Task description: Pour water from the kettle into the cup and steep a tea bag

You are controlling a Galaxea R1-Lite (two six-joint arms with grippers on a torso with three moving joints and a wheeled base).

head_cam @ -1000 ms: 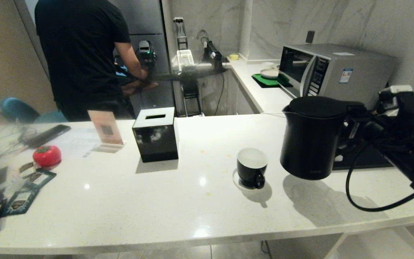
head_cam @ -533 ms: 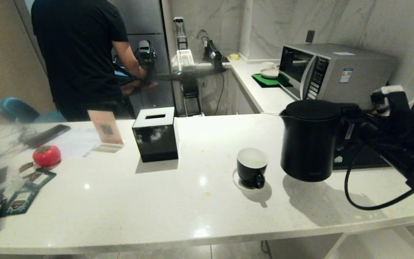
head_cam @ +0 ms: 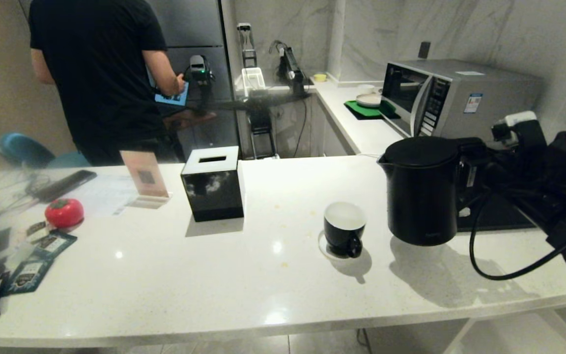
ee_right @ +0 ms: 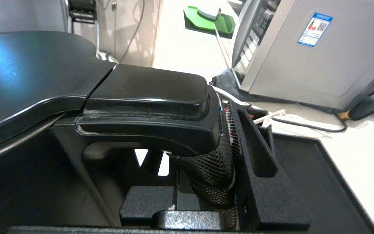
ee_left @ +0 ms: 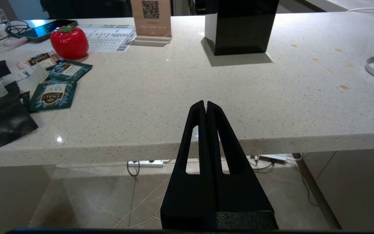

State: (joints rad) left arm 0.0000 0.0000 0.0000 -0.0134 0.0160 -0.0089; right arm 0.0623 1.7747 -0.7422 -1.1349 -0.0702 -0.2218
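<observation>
The matte black kettle (head_cam: 423, 191) stands roughly upright just right of the cup, its base low over the white counter (head_cam: 243, 275); I cannot tell whether it touches. My right gripper (head_cam: 479, 172) is shut on the kettle's handle; in the right wrist view the gripper (ee_right: 203, 159) clamps the mesh-wrapped handle below the kettle's lid (ee_right: 37, 65). The small black cup (head_cam: 344, 227) with a white inside sits on its white saucer (head_cam: 323, 246), spout side of the kettle facing it. My left gripper (ee_left: 205, 104) is shut and parked before the counter's front edge. The tea bag packets are at the counter's left edge.
A black cube tissue box (head_cam: 212, 183) stands mid-counter, a QR card (head_cam: 144, 177) and red tomato-shaped object (head_cam: 64, 212) to its left. Dark blue packets (head_cam: 27, 273) lie at the left edge. A microwave (head_cam: 455, 101) and black tray (head_cam: 496, 219) are behind the kettle. A person (head_cam: 101, 73) stands at the back.
The kettle's top has swung a little left toward the cup and sunk slightly, so it now leans slightly more that way. The person at the back has shifted left. The cup has not moved.
</observation>
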